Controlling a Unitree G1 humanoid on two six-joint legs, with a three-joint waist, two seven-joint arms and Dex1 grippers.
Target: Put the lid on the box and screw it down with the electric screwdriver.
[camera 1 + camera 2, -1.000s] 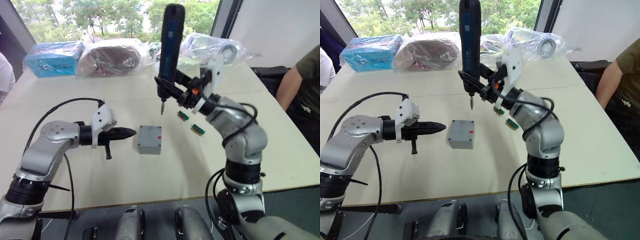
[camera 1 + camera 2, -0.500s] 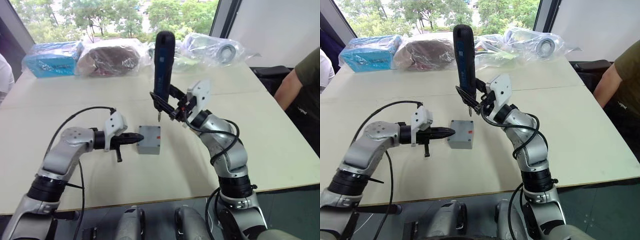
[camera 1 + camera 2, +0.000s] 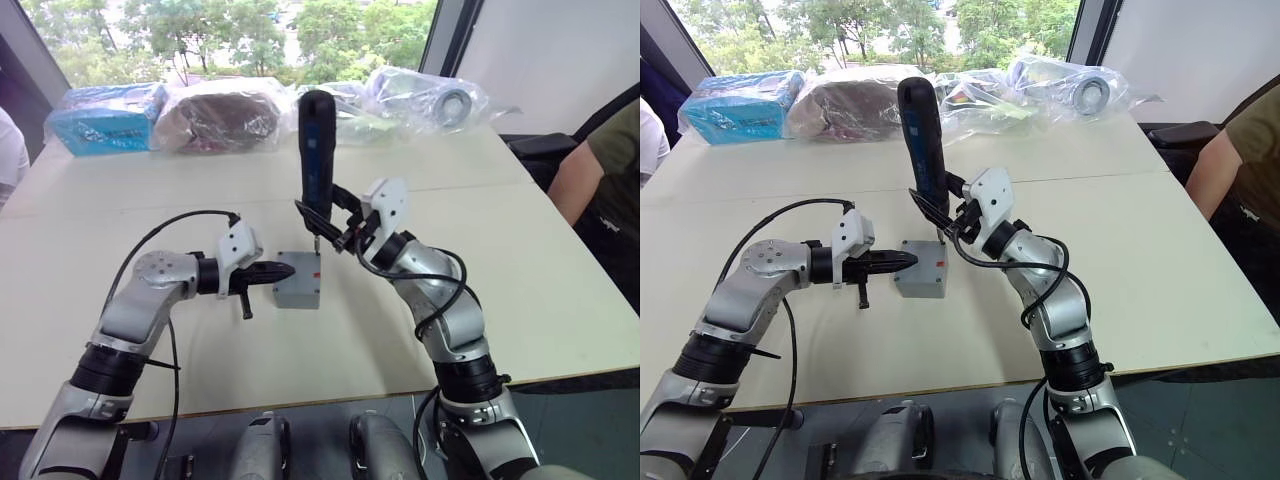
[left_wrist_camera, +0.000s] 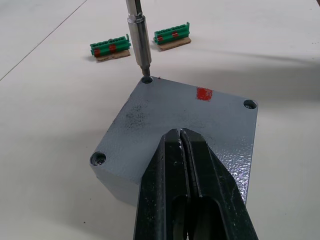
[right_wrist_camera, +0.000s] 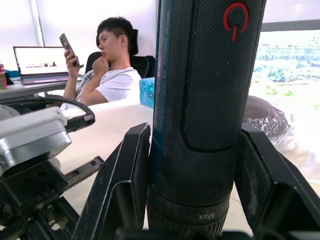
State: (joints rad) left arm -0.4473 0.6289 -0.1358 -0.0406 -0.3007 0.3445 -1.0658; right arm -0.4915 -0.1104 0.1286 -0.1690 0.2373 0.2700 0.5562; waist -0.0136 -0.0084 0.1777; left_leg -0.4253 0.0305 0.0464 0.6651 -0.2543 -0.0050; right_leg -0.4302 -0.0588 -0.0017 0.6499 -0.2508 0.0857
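Observation:
The grey lid (image 4: 170, 110), with a red mark, sits on the box (image 3: 296, 292) at the middle of the table. My left gripper (image 4: 181, 137) is shut, and its tips are at the middle of the lid. My right gripper (image 3: 330, 225) is shut on the electric screwdriver (image 3: 315, 140), which stands nearly upright above the box. The screwdriver's metal bit (image 4: 138, 37) points down with its tip in the lid's far corner screw hole. The box's inside is hidden under the lid.
Two small green-and-brown blocks (image 4: 110, 48) lie on the table to the right of the box. Clear plastic bags (image 3: 420, 95) and a blue package (image 3: 105, 115) line the far edge. A person (image 3: 600, 170) sits at the right side of the table.
My right arm came down and left, bringing the screwdriver bit onto the lid's corner hole. My left gripper moved right until its tips reached the lid.

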